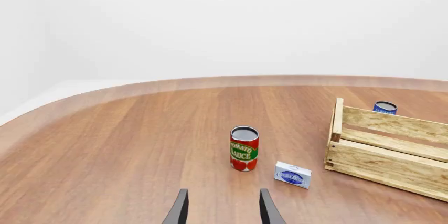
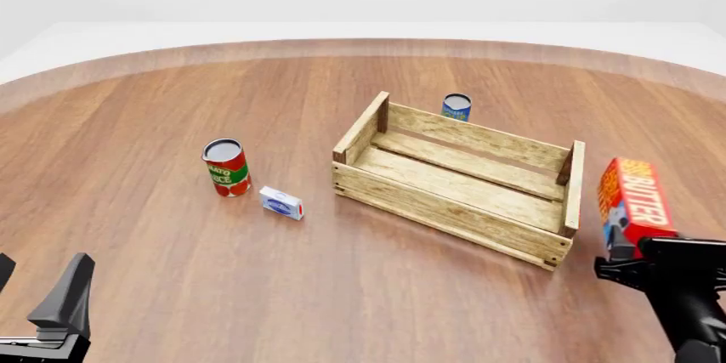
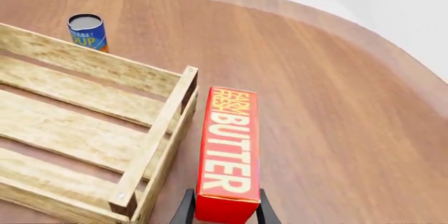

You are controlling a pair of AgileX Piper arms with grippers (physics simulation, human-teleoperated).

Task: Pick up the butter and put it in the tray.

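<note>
The table point(image 2: 340, 295), a broad round-edged sheet of reddish wood, fills the front view. On it, right of centre, sits the tray point(image 2: 454, 178), an open slatted crate set at an angle, its floor bare of any object; my right wrist camera looks along one end wall point(image 3: 157, 145) and its corner post. My right arm point(image 2: 692, 303) comes in low at the right edge, and my right gripper point(image 2: 635, 252) has its two fingers closed on the near end of the butter point(image 2: 633, 201). In the wrist view the dark fingers point(image 3: 183, 211) press both sides of the carton point(image 3: 228, 161), whose "BUTTER" face points up and which stretches forward away from me. The carton lies just beside the tray's right end wall, outside it, close but apart from the slats; whether it rests on the table or is lifted I cannot tell. My left gripper point(image 2: 40, 295) hangs at the lower left corner, well apart from everything, its fingers point(image 1: 178, 211) spread wide with nothing between them. Left of the tray stands a red tomato sauce can point(image 2: 226, 167), upright. Behind the tray's far wall stands a blue can point(image 2: 456, 107), also upright, seen again past the slats from my right wrist point(image 3: 87, 31). Smallest is a white-blue box point(image 2: 280, 203), lying flat between the red can and the tray, just beside the can.
</note>
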